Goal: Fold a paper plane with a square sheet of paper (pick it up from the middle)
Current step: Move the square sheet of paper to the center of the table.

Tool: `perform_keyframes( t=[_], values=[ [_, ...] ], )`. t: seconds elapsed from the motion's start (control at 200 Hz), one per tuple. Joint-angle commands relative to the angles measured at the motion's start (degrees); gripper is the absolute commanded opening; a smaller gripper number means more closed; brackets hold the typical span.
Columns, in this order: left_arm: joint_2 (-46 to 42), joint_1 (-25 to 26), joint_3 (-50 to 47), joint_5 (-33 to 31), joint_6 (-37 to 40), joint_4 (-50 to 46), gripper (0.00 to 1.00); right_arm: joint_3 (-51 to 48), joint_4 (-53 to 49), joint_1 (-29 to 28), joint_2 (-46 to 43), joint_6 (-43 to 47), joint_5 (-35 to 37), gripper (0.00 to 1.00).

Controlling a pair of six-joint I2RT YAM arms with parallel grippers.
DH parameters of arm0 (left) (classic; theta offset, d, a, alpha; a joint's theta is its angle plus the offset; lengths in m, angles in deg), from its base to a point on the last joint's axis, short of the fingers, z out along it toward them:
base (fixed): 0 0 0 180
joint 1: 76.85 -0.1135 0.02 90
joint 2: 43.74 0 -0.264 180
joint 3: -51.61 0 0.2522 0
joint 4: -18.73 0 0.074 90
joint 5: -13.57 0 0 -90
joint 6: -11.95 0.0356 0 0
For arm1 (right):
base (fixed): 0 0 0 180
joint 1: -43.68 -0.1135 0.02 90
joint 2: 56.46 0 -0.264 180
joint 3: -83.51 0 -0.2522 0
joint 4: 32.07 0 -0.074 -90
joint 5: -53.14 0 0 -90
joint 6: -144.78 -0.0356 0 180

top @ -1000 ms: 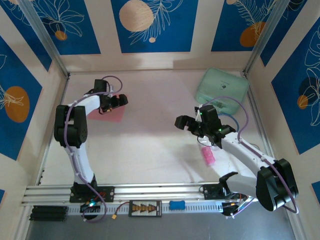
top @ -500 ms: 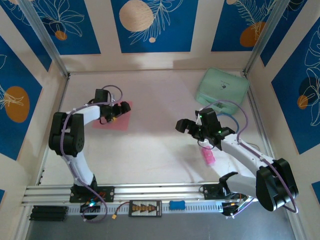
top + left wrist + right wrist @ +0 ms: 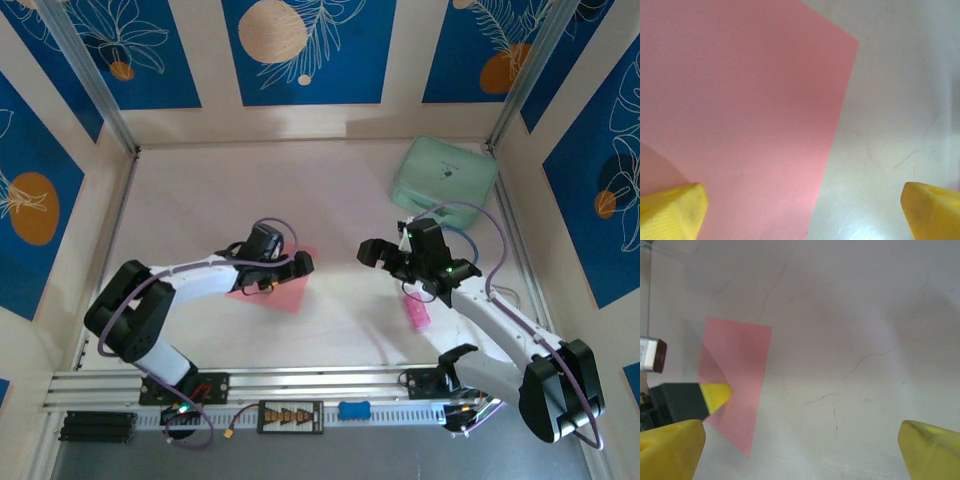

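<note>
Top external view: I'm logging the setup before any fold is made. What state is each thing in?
square sheet of paper: unfolded, on the table
left gripper: jaws open, empty, over the sheet
right gripper: jaws open, empty
mint-green case: closed
pink stick: lying on the table

Looking down on pale table top [image 3: 855,315], faintly veined with thin brown crack lines. Right gripper [image 3: 801,454] spread wide, yellow fingertips [image 3: 671,449] at the two bottom corners, nothing between them but bare surface. Square sheet of paper [image 3: 740,365], salmon-pink, at left of frame, lying skewed, lowest corner pointing down; left portion shaded darker along a diagonal line. Black, yellow-tipped finger [image 3: 700,399] of the other arm reaching in from left, tip over the sheet. Silver part with dark end [image 3: 651,355] at left edge.
</note>
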Motion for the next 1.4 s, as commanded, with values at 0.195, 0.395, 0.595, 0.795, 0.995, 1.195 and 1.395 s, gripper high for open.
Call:
perform_keyframes(
  t=[0.195, 0.395, 0.595, 0.795, 0.995, 1.195, 1.395],
  values=[
    [-2.63, -0.84, 8.56, -12.89, 22.77, -14.93, 1.00, -2.52, 4.72, 0.09, -3.64, 1.02, -9.53, 0.99],
    [1.59, -5.69, 11.24, -1.11, 30.77, -18.53, 1.00, -3.82, 7.44, 5.71, -3.33, -6.90, -15.88, 0.99],
    [7.15, -7.11, 12.80, 3.48, 30.02, -20.91, 1.00, -3.19, 6.96, 9.86, -2.75, -3.78, -22.17, 0.99],
    [10.23, -7.15, 12.93, 3.53, 24.40, -22.29, 1.00, -3.40, 7.03, 9.50, -2.60, -3.69, -22.11, 0.99],
    [10.32, -5.79, 10.02, 7.72, 13.48, -16.89, 0.99, -4.45, 6.97, 8.08, -2.33, -4.44, -20.38, 0.99],
    [7.10, -2.34, 7.65, 3.10, 1.09, -13.50, 0.98, -4.56, 4.87, 6.31, -2.48, -5.76, -17.66, 0.99],
    [4.91, 1.43, 14.15, -7.83, 5.10, -22.16, 0.99, -3.90, 2.10, 5.84, -2.68, -7.02, -14.88, 0.99]
  ],
)
